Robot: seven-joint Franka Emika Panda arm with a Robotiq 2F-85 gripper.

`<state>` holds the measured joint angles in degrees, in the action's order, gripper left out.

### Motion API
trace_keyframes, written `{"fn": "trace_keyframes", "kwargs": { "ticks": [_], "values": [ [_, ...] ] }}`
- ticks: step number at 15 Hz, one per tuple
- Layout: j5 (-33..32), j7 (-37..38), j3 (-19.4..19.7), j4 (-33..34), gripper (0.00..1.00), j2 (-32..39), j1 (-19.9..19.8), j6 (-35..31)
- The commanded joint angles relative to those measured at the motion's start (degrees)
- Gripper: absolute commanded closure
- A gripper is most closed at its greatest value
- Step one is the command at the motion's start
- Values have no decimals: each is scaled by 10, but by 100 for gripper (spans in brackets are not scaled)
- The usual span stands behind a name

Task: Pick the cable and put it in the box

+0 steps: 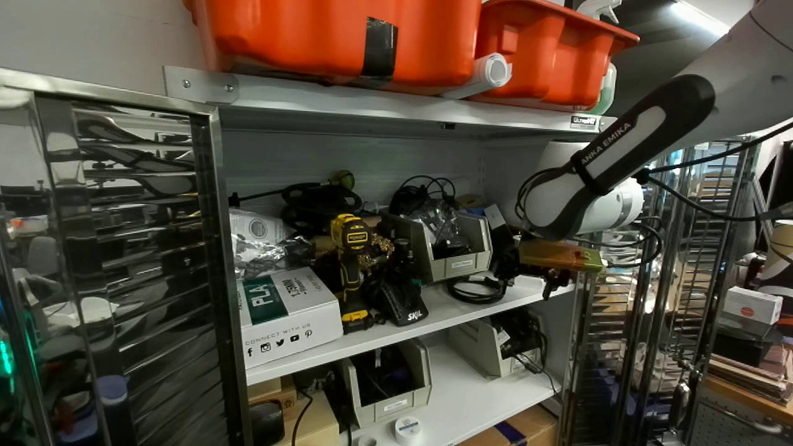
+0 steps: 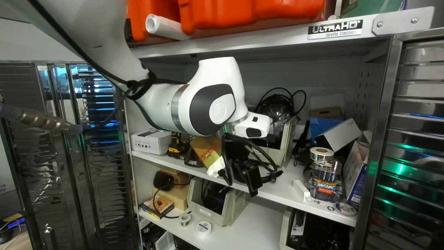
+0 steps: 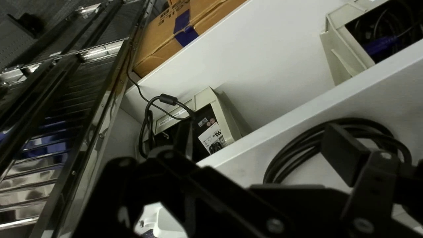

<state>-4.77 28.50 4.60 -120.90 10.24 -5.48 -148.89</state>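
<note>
The cable point(image 1: 476, 300) is a thin black coil lying flat near the front edge of the middle shelf. It also shows in the wrist view point(image 3: 287, 152), partly covered by a finger. In an exterior view the gripper and its own leads crowd that spot. The box is the open grey bin on the middle shelf, also seen in an exterior view point(image 2: 222, 15); its inside is partly visible. My gripper point(image 3: 264, 145) is open, its fingers wide apart and empty. It hangs at the shelf's front edge, beside the coil in an exterior view point(image 1: 531, 280).
Two orange tubs point(image 1: 297, 37) and a white paper roll point(image 1: 495, 71) are on top of the cabinet. The grey bin point(image 1: 458, 263), yellow drill point(image 1: 351, 248) and PLA box point(image 1: 291, 316) share the middle shelf point(image 1: 427, 313). Metal doors point(image 1: 210, 248) flank it. Lower bins point(image 3: 214, 99) hold cords.
</note>
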Motion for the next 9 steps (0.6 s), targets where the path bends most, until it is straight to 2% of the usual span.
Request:
{"fn": "trace_keyframes", "kwargs": {
  "ticks": [1, 5, 9],
  "values": [
    [8, 17, 17, 13, 0, -5, 17, -17],
    [22, 7, 18, 33, 0, 18, 16, -14],
    [8, 22, 24, 54, 0, 51, 25, -18]
  ]
}}
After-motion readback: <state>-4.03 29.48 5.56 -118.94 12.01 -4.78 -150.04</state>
